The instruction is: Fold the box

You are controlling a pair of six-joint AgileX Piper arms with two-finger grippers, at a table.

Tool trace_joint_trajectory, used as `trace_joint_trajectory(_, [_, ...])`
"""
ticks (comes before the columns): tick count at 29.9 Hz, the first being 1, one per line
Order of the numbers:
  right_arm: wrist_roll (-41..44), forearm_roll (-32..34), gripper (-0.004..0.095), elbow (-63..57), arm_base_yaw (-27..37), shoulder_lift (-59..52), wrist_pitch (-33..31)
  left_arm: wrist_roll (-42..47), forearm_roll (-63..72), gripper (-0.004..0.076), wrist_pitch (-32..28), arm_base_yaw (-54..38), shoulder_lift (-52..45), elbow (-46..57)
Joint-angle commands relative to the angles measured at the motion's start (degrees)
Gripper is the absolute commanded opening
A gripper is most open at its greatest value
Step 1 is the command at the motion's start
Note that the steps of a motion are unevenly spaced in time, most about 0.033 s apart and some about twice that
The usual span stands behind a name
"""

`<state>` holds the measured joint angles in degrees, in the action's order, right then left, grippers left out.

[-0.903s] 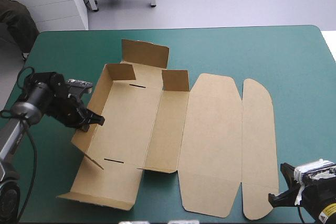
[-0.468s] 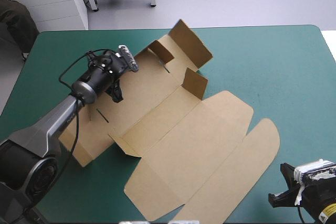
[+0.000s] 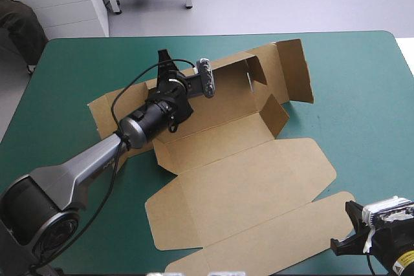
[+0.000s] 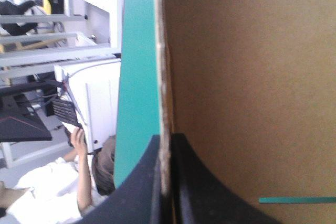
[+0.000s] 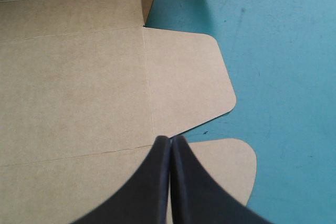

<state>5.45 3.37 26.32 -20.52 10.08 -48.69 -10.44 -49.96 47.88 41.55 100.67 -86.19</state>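
**Arm pose.** We find the left arm [image 3: 90,159] coming in from the counter's near left corner and stretched diagonally over the box's left end. The left gripper [image 3: 163,63] points toward the far left edge. Its fingers [image 4: 136,182] pinch an edge of brown board. The right gripper [image 3: 344,229] sits low at the near right corner, just beside the lid's outer flap. Its fingers [image 5: 152,182] are pressed together with nothing between them.

**Box.** The box [image 3: 239,179] lies askew at the middle of the counter [image 3: 362,95]. Walls and end flaps stand raised along its far side. The lid lies flat toward the near right, and one end panel is tilted up under the left arm.

**Views compared.** Only the high view shows the whole layout. The left wrist view alone shows the pinched edge running between the fingers. It has the teal-green cover on one side and the brown face on the other, cut by a narrow slot [image 4: 296,200]. The right wrist view, like the high view, shows the lid's crease lines and a rounded flap [image 5: 189,77] ahead of the fingers.
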Motion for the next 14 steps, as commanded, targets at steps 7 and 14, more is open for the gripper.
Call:
trace_joint_trajectory(7, [-0.55, 0.29, -0.0020, 1.42, 0.30, 0.78, 3.68, 27.94, -38.59, -0.0010, -5.94, 9.01, -8.25, 14.69])
trace_joint_trajectory(14, [-0.55, 0.29, -0.0020, 1.42, 0.30, 0.78, 3.68, 40.61, -53.28, -0.0010, -5.54, 11.38, -11.79, 24.88])
